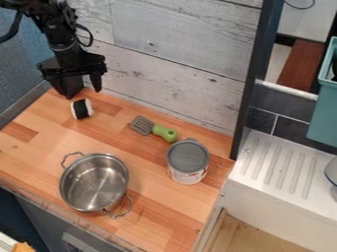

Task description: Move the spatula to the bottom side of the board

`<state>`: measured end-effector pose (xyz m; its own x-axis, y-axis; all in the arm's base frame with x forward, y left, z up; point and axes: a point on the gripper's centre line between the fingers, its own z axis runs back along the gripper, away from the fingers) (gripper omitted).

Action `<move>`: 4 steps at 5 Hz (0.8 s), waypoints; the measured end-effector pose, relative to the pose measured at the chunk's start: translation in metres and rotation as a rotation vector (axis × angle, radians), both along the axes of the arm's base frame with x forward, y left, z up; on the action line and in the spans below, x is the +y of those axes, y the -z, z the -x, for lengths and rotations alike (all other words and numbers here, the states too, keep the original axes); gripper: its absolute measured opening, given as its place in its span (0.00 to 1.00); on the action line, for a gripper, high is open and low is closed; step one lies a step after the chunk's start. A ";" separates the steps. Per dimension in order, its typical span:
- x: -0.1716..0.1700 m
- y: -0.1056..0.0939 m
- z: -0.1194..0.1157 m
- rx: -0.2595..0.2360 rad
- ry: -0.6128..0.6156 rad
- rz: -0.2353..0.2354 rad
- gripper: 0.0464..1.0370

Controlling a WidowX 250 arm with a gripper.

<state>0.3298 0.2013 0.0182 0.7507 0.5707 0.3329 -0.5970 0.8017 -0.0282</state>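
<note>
Claw (84,94) at the upper-left corner of the board (161,211), fingers (97,82) apart, holding nothing, presumably to admit the handle (166,133). Spatula (154,129) lies near the wall (178,74), beside the can (188,160); the pot (94,182) likely restricts placement lower down

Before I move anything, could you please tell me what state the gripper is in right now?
Gripper: open, fingers apart, with nothing held between them.
</note>
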 end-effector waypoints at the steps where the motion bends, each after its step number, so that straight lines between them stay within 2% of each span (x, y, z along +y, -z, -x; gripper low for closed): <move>1: -0.003 0.013 0.004 0.028 -0.011 0.021 0.96; 2: -0.017 0.023 0.013 0.041 -0.129 0.048 0.96; 3: -0.039 0.007 0.007 0.011 -0.161 0.030 0.96; 4: -0.058 0.007 0.006 -0.027 -0.224 0.060 0.96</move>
